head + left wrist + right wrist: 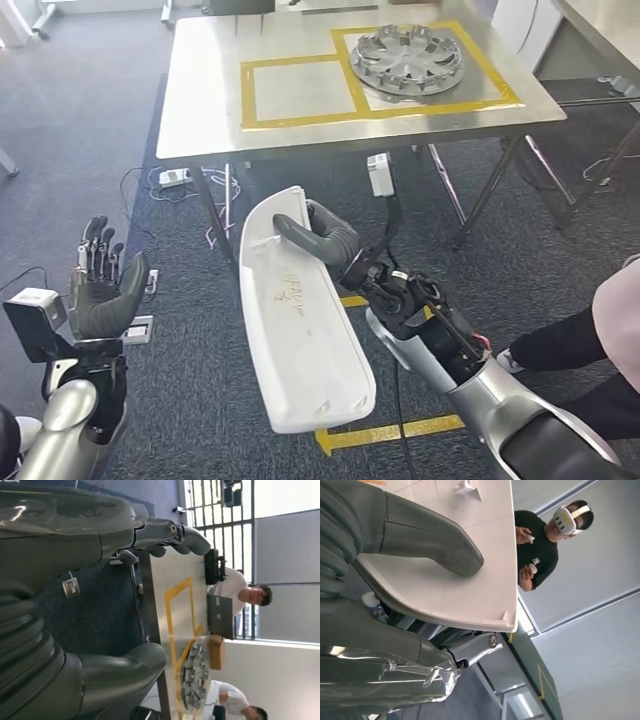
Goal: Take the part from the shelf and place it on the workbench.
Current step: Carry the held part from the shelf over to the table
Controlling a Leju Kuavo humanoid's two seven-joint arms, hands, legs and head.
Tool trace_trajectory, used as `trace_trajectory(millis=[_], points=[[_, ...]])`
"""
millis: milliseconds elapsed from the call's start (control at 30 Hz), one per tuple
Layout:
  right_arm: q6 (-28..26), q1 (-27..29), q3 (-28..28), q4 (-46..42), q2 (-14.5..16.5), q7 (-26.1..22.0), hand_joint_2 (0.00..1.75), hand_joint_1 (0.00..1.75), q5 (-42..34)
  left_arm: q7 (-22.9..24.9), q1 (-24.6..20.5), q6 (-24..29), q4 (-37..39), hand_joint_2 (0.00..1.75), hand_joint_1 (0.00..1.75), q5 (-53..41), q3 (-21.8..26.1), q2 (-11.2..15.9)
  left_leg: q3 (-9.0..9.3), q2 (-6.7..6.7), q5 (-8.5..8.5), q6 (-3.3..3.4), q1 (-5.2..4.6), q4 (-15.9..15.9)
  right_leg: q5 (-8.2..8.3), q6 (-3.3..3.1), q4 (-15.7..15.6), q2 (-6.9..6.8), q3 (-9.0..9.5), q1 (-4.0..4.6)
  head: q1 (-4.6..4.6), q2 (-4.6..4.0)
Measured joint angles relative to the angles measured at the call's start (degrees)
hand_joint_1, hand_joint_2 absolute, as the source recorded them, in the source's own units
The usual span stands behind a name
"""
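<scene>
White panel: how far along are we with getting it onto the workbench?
Pickup looks done: the right hand grips the white panel, thumb pressed on its face, and carries it above the carpet short of the workbench. The left hand is open and holds nothing. Left: reach the bench and set the panel down, probably in the taped square beside the wheel cover.

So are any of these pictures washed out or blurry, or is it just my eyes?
Head view: fairly sharp, though the steel table has a pale sheen. Left wrist view: the window is blown out white, and the left hand close to the lens is dark. Right wrist view: the white panel looks bright; the right hand's thumb is soft.
</scene>
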Motion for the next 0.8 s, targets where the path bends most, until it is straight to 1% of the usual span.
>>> trace_trajectory(millis=[33,67,100,133,167,200,233,267,300,333,367,400,433,467,500,533,567,600,633,667,700,733,767,800], points=[[0.0,0.0,0.0,0.0,0.0,0.0,1.75,1.75,0.0,0.0,0.0,0.0,0.0,1.75,0.0,0.0,0.0,0.0,0.3,-0.32,0.13,0.25,-0.08,-0.9,-0.26,0.32,0.0,0.4,0.02,-0.09,-0.04,0.0],[-0.1,0.1,0.0,0.0,0.0,0.0,1.75,1.75,0.0,0.0,-0.1,0.0,0.1,1.75,0.0,0.0,0.0,0.0,0.55,-0.01,-0.3,0.53,-0.16,-1.0,-0.41,0.65,0.1,0.72,0.04,-0.09,-0.04,0.0],[-0.1,0.1,-0.1,0.0,0.0,0.0,1.75,1.75,0.0,0.0,-0.1,-0.1,0.1,1.75,0.0,0.0,0.0,-0.1,0.92,0.36,-0.18,0.81,-0.13,-1.1,-0.61,0.93,0.2,0.86,0.13,-0.08,-0.01,0.0],[-0.1,0.1,-0.1,-0.1,0.0,0.0,1.75,1.75,0.0,0.0,-0.1,-0.1,0.1,1.75,0.0,0.0,0.0,-0.1,1.45,0.81,-0.36,1.14,-0.07,-1.2,-0.92,1.19,1.0,0.28,-0.03,0.02,0.11,-0.01],[-0.1,0.1,-0.2,-0.1,0.0,0.0,1.75,1.75,0.0,0.0,-0.2,-0.1,0.1,1.75,0.0,0.0,0.0,-0.2,2.08,1.29,-0.66,1.48,0.0,-1.4,-1.55,1.42,2.8,-0.73,-0.81,0.12,0.35,-0.01],[-0.1,0.0,-0.3,-0.2,0.0,0.0,1.75,1.75,0.0,0.0,-0.2,-0.1,0.1,1.75,0.0,0.0,0.0,-0.2,2.68,1.65,-0.99,1.71,0.06,-1.4,-2.61,1.66,5.8,-1.93,-2.31,0.12,0.66,-0.01],[-0.1,0.0,-0.3,-0.2,0.0,-0.1,1.75,1.75,0.0,0.0,-0.2,-0.1,0.1,1.75,0.0,0.0,0.0,-0.2,3.19,2.07,-1.41,1.92,0.05,-1.5,-4.04,1.95,10.0,-3.22,-4.59,0.06,0.96,-0.01],[-0.1,0.1,-0.3,-0.2,0.0,-0.1,1.75,1.75,0.0,0.0,-0.2,-0.1,0.1,1.75,0.0,0.0,0.0,-0.3,3.6,2.46,-1.83,1.99,0.03,-1.5,-5.55,2.25,14.2,-3.88,-7.12,-0.1,1.23,0.0],[-0.1,0.3,-0.3,-0.2,0.0,-0.1,1.75,1.75,0.0,0.0,-0.1,-0.1,0.1,1.75,0.0,0.0,0.0,-0.3,4.06,2.87,-2.28,2.0,0.02,-1.5,-6.68,2.51,17.6,-4.22,-9.4,-0.29,1.41,0.0],[-0.1,0.5,-0.3,-0.2,0.0,-0.1,1.75,1.75,0.0,0.0,-0.1,-0.1,0.1,1.75,0.0,0.0,0.0,-0.3,4.63,3.3,-2.77,1.97,0.03,-1.5,-6.86,2.76,19.1,-4.4,-10.88,-0.51,1.61,0.0],[-0.1,0.6,-0.4,-0.2,0.0,-0.1,1.75,1.75,0.0,0.0,0.0,-0.1,0.1,1.75,0.0,0.0,0.0,-0.3,5.31,3.71,-3.3,1.88,0.03,-1.4,-5.74,2.93,18.3,-4.56,-11.24,-0.73,1.9,0.0],[-0.1,0.6,-0.4,-0.2,0.0,-0.1,1.75,1.75,0.0,0.0,0.0,-0.1,0.1,1.75,0.0,0.0,0.0,-0.3,6.12,4.15,-3.89,1.77,0.05,-1.4,-3.34,2.97,15.2,-4.88,-10.42,-0.9,2.19,0.0],[-0.1,0.6,-0.5,-0.2,0.0,-0.1,1.75,1.75,0.0,0.0,0.0,-0.1,0.1,1.75,0.0,0.0,0.0,-0.3,6.97,4.59,-4.52,1.59,0.07,-1.4,-0.11,2.98,10.5,-5.54,-8.81,-1.0,2.45,0.0],[-0.2,0.6,-0.5,-0.1,0.0,-0.1,1.75,1.75,0.0,0.0,0.0,-0.1,0.1,1.75,0.0,0.0,0.0,-0.3,7.74,5.02,-5.1,1.33,0.04,-1.4,2.15,2.95,6.2,-6.51,-7.31,-0.88,2.6,-0.01],[-0.2,0.6,-0.5,-0.1,0.0,-0.1,1.75,1.75,0.0,0.0,0.0,-0.1,0.1,1.75,0.0,0.0,0.0,-0.3,8.25,5.41,-5.62,1.01,-0.07,-1.4,3.44,2.65,2.9,-7.41,-5.9,-0.68,2.73,-0.01],[-0.2,0.5,-0.5,-0.1,0.0,0.0,1.75,1.75,0.0,0.1,-0.1,-0.1,0.1,1.75,0.0,0.0,0.0,-0.3,8.6,5.8,-6.05,0.64,-0.2,-1.3,3.94,2.24,1.2,-7.95,-5.18,-0.48,2.75,-0.01],[-0.2,0.5,-0.5,-0.1,0.0,0.0,1.75,1.75,0.0,0.1,-0.1,-0.1,0.1,1.75,0.0,0.0,0.0,-0.3,8.83,6.09,-6.33,0.27,-0.33,-1.1,3.47,1.75,0.8,-7.95,-4.95,-0.29,2.62,-0.01],[-0.2,0.5,-0.5,-0.2,0.0,0.0,1.75,1.75,0.0,0.1,-0.2,-0.1,0.1,1.75,0.0,0.0,0.0,-0.3,8.95,6.32,-6.58,-0.1,-0.39,-0.8,3.45,1.18,0.8,-7.4,-4.54,-0.3,2.52,0.0],[-0.2,0.4,-0.6,-0.3,0.0,0.0,1.75,1.75,0.0,0.1,-0.2,-0.1,0.1,1.75,0.0,0.0,0.0,-0.3,8.92,6.18,-6.77,-0.43,-0.29,-0.1,3.56,0.81,0.7,-6.73,-4.26,-0.39,2.31,0.0],[-0.2,0.3,-0.7,-0.4,0.0,0.0,1.75,1.75,0.0,0.1,-0.3,-0.1,0.1,1.75,0.0,0.0,0.0,-0.3,8.22,5.51,-7.05,-0.72,-0.17,1.7,3.4,0.51,0.7,-6.08,-3.86,-0.48,2.06,0.0],[-0.2,0.2,-0.7,-0.5,0.0,-0.1,1.75,1.75,0.0,0.1,-0.3,-0.1,0.1,1.75,0.0,0.0,0.0,-0.3,6.74,4.67,-7.62,-0.97,-0.02,4.4,3.28,0.23,0.6,-5.47,-3.43,-0.57,1.83,0.0],[-0.2,0.1,-0.7,-0.6,0.0,-0.1,1.75,1.75,0.0,0.0,-0.4,-0.1,0.1,1.75,0.0,0.0,0.0,-0.3,4.34,3.72,-8.6,-1.14,0.11,8.1,3.07,-0.03,0.5,-4.91,-3.15,-0.62,1.48,0.0],[-0.2,0.0,-0.7,-0.6,0.0,-0.1,1.75,1.75,0.0,0.0,-0.3,-0.1,0.1,1.75,0.0,0.0,0.0,-0.3,1.47,3.03,-9.96,-1.26,0.15,12.2,2.82,-0.26,0.5,-4.31,-2.93,-0.63,1.13,0.0],[-0.2,0.1,-0.7,-0.6,0.0,-0.1,1.75,1.75,0.0,0.0,-0.2,-0.1,0.1,1.75,0.0,0.0,0.0,-0.3,-1.28,2.73,-11.26,-1.32,0.16,15.5,2.55,-0.41,0.5,-3.67,-2.71,-0.61,0.87,0.0]])
